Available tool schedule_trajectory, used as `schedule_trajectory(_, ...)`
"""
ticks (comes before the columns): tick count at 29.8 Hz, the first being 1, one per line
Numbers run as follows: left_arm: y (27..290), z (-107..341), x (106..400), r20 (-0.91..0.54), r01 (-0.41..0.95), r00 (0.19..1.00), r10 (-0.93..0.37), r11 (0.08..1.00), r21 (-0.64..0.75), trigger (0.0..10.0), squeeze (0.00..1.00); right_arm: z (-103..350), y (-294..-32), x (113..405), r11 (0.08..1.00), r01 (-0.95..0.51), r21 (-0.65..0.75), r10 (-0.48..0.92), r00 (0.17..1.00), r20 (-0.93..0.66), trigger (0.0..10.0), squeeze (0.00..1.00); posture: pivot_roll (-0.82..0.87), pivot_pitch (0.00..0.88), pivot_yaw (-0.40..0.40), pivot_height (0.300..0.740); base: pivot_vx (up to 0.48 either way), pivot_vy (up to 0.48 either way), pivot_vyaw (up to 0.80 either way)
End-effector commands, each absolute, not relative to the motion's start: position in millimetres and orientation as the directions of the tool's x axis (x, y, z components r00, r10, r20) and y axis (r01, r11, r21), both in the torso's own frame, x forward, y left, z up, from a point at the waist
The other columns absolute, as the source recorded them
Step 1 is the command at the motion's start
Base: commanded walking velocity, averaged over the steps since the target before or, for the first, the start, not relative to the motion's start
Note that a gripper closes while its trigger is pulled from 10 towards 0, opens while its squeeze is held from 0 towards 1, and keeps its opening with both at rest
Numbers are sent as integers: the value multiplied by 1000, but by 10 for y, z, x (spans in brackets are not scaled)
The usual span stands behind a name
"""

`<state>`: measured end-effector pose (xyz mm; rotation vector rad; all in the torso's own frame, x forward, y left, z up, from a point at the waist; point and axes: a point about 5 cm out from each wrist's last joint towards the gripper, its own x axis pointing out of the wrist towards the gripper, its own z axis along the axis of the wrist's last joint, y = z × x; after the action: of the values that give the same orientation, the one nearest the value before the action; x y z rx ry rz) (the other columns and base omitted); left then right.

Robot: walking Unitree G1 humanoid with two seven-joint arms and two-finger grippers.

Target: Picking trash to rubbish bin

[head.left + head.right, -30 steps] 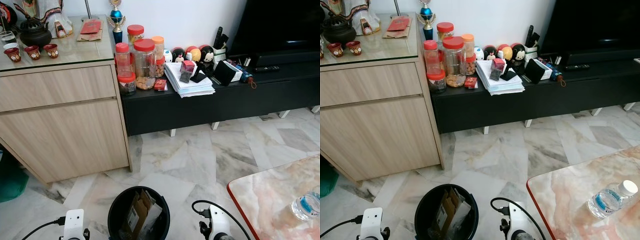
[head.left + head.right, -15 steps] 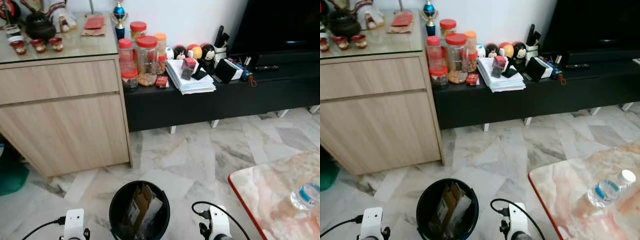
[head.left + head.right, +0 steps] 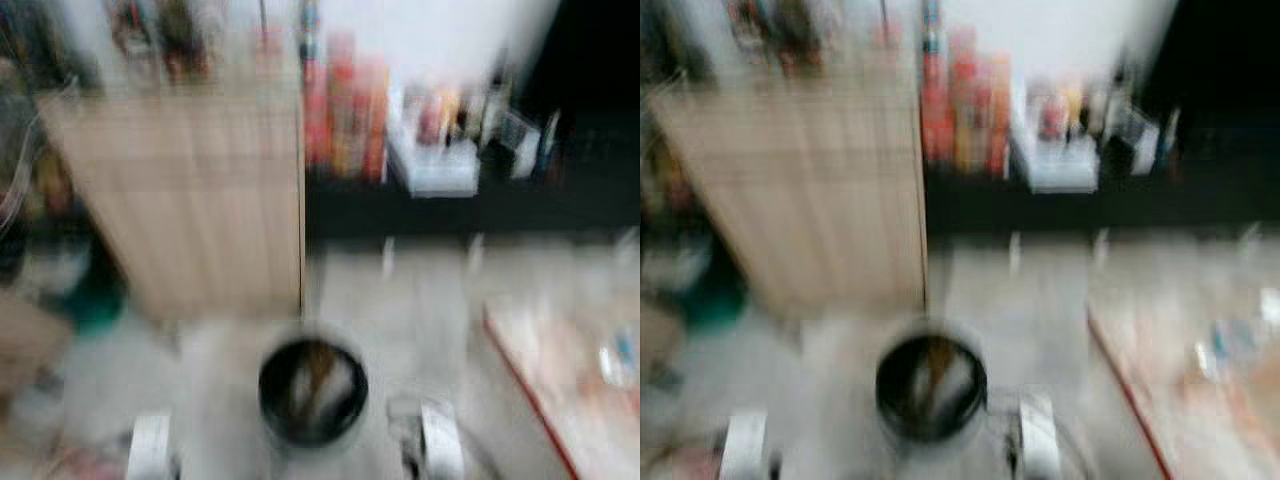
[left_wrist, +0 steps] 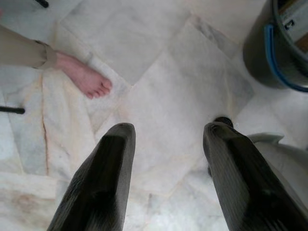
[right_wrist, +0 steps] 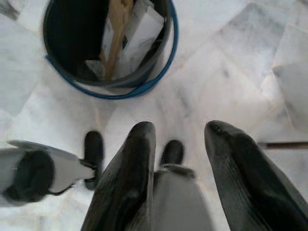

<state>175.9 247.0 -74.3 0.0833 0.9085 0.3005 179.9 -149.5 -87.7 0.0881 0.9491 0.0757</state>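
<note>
My head views are badly smeared, so I can make out only broad shapes: the rubbish bin (image 3: 312,392) stands on the pale marble floor (image 3: 430,290) just ahead of me, round and dark, with light paper and a brown strip of cardboard inside it. My two arms hang low, one to each side of the bin, with the bin between them. Beyond the bin rises a light wooden cabinet (image 3: 190,200), and beside it a long black low unit (image 3: 470,205) carries red-lidded jars (image 3: 345,110) and a white stack of papers (image 3: 432,165) near its cabinet end; the small things on it are too blurred to name. At my right, a marble table (image 3: 575,395) with a red edge shows its far left corner, with a blurred clear bottle (image 3: 620,355) close to its outer edge. My wrist cameras are sharp. My left gripper (image 4: 168,139) hangs over bare floor tiles with its two black fingers spread apart and nothing between them; past it a person's bare foot (image 4: 86,79) with a tan trouser hem rests on the floor, and the bin's blue-rimmed wall is at one corner of that picture. My right gripper (image 5: 175,132) is also released, fingers parted and empty, with the bin (image 5: 108,43) just beyond its tips, cardboard and white packaging (image 5: 137,29) lying inside.
</note>
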Motion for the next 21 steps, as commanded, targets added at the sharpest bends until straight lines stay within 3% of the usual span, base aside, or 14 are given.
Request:
schedule_trajectory(1,2420,-749,1779,-766,-221,579,279,958,182,10000,0,-875,-1577,1798,996,-9,93,81,579,-811,10000,0,40,28,-41,740,-259,0,0)
schedule_trajectory(12,2409,-748,1787,-765,-224,580,280,958,181,10000,0,-873,-1577,1802,995,-7,95,81,581,-810,10000,0,41,33,-42,740,-260,0,0)
schedule_trajectory(21,2423,-760,1752,-767,-226,574,287,956,189,10000,0,-878,-1579,1791,995,0,98,80,581,-810,10000,0,40,44,-42,740,0,0,0)
